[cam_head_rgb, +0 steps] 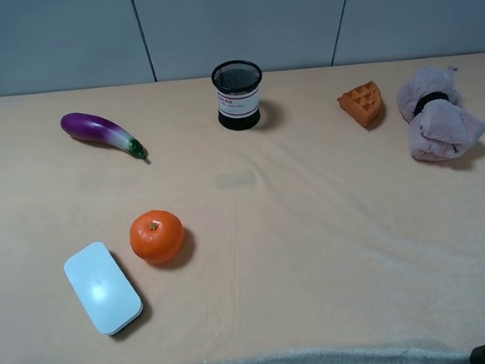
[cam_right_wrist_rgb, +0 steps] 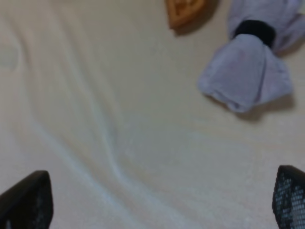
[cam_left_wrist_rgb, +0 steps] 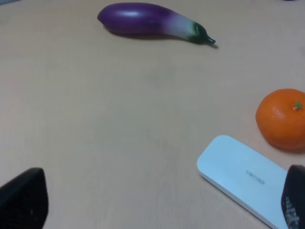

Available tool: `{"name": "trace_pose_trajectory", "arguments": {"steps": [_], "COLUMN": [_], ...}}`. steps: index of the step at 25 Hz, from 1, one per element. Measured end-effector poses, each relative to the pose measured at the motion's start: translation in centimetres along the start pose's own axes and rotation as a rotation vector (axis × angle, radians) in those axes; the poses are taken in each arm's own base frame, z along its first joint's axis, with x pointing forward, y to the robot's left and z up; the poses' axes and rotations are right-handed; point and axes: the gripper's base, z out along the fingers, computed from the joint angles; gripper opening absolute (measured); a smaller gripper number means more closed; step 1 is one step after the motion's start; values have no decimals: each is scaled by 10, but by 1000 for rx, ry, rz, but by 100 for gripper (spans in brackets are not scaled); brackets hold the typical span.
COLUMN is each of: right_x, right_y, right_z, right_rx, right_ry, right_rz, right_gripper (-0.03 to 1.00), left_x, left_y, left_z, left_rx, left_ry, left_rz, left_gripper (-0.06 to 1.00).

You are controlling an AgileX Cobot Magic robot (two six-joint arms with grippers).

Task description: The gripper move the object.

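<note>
**Orange waits untouched beside the white case**

The orange sits on the counter toward the left front, just beside a white case and well apart from the eggplant farther back. Nothing holds it. In the high view neither arm reaches over the cloth-covered surface; only dark corners show at the front edge.

The left tool has its fingers spread wide, one at each lower corner of the left wrist view, with nothing between them; the orange lies off to one side of that gap, past the white case. The right tool is likewise spread and empty, looking toward the waffle wedge and the pink cloth bundle.

The orange is round and looks firm, light, with a dimpled skin that should give some grip. Being a ball, it would likely roll if nudged off-centre. The safest hold is probably across its widest middle, fingers coming down on opposite sides and kept clear of the case next to it. The left tool is the nearer one for this.
</note>
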Motion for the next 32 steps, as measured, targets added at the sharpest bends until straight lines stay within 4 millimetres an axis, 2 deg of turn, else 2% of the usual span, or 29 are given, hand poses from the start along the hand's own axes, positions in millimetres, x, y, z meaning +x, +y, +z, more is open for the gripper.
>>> {"name": "trace_pose_trajectory", "arguments": {"steps": [4,10,18,27,32], "right_x": [27,64,115,149,162], "right_y": [-3,-8,-17,-23,-20], "right_z": [-15,-25,-14,-13,-11], "right_rx": [-3,3,74,219,255], "right_ry": [-54,-109,-131,-286,-391], "right_rz": [25,95,151,358,384], "right_gripper": [69,69,69,69,69], "left_x": [0,0,0,0,0], "left_y": [0,0,0,0,0], "left_z": [0,0,0,0,0], "left_rx": [0,0,0,0,0], "left_ry": [0,0,0,0,0], "left_rz": [0,0,0,0,0], "left_gripper": [98,98,98,98,98]}}
